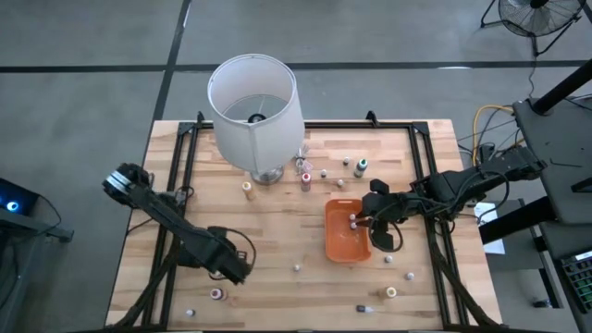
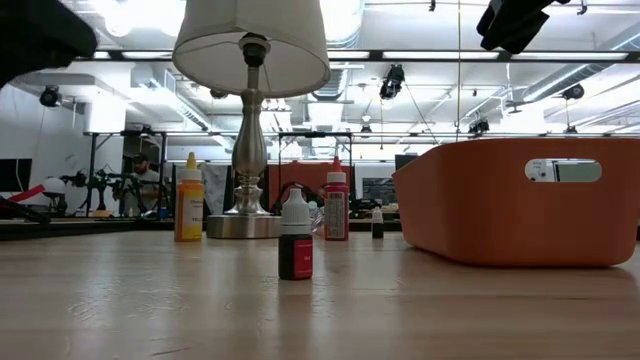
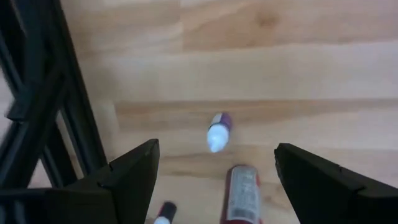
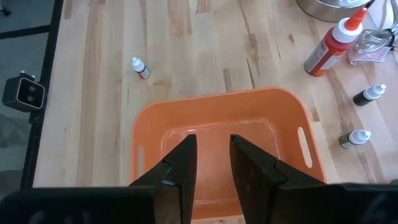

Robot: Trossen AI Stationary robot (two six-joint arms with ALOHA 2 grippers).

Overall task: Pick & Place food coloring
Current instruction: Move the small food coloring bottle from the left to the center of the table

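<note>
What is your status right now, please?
Right tool over orange plastic tray, nearly shut, nothing visibly held. Left tool open over small white-capped bottle.

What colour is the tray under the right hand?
Orange tray, clearest in the right wrist view.

Grey floor is seen around the wooden table; a fan is placed beyond it; ceiling lights are hung above.
</note>
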